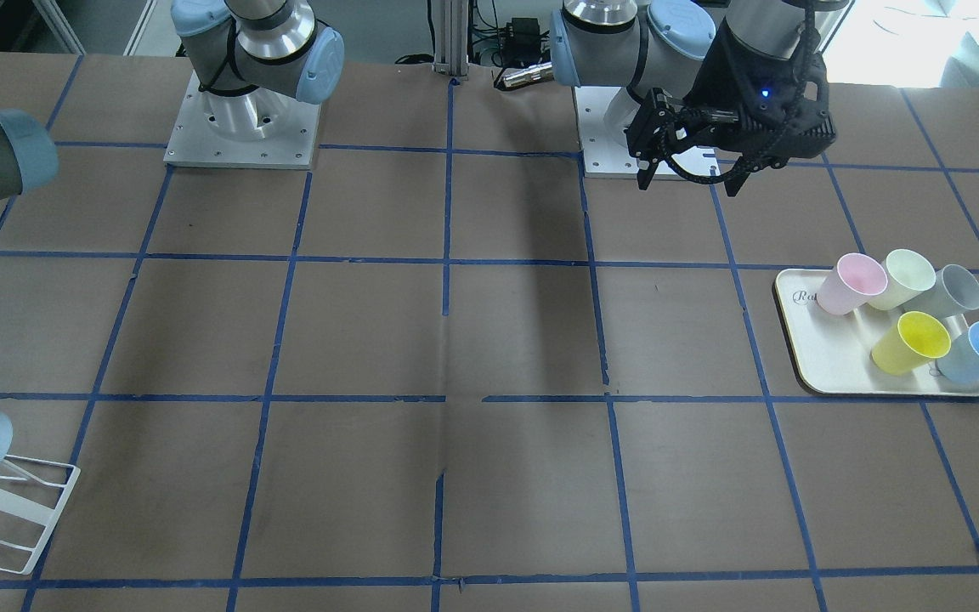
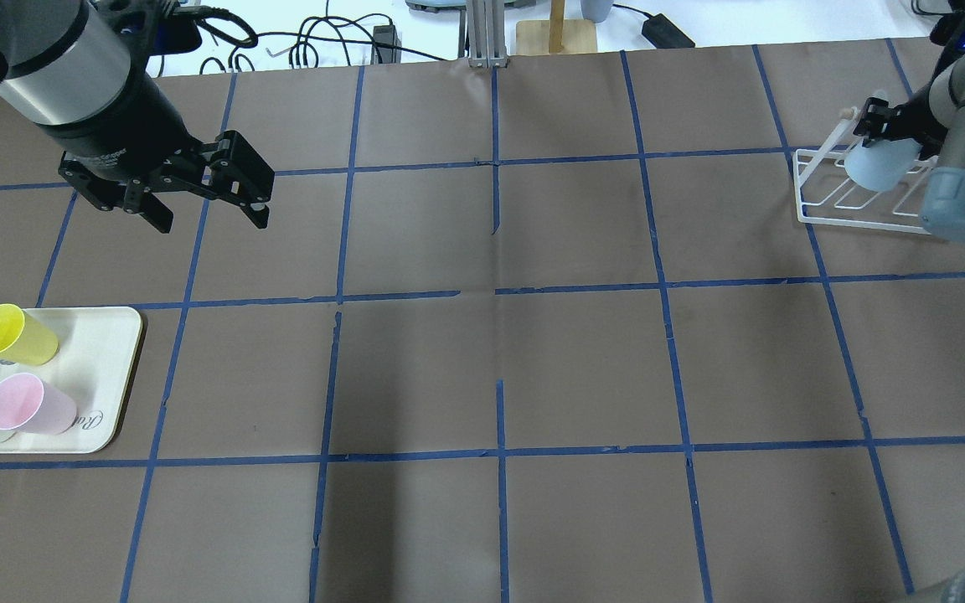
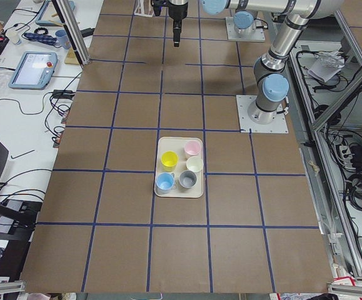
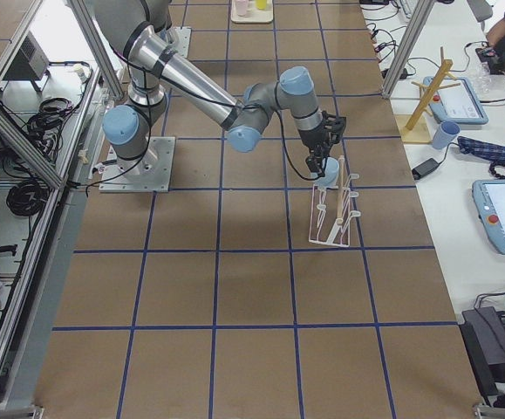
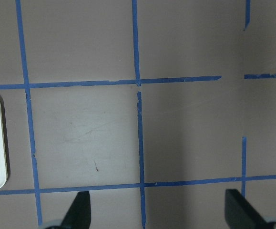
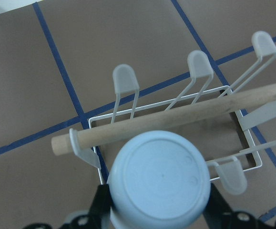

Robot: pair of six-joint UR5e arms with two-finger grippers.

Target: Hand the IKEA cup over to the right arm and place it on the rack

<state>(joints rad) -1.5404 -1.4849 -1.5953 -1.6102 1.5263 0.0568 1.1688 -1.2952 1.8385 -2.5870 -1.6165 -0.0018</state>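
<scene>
The worktop (image 2: 499,377) carries the rack (image 4: 335,209) at its far right. The right arm (image 4: 200,87) reaches there. Its end effector (image 6: 158,210) is clenched on the IKEA cup (image 6: 159,183), mouth toward the prongs, so the hand-over looks done. What remains is seating the cup on a prong and letting go; whether it already touches one I cannot tell. The left end effector (image 2: 210,219) hangs released and empty, far left. The cup is pale sky-blue, matte and tapered, with faint rings on its base.

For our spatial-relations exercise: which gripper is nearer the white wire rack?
Right. The right gripper holds the IKEA cup right at the rack; the left gripper hangs open far across the table, near the cream tray.
</scene>
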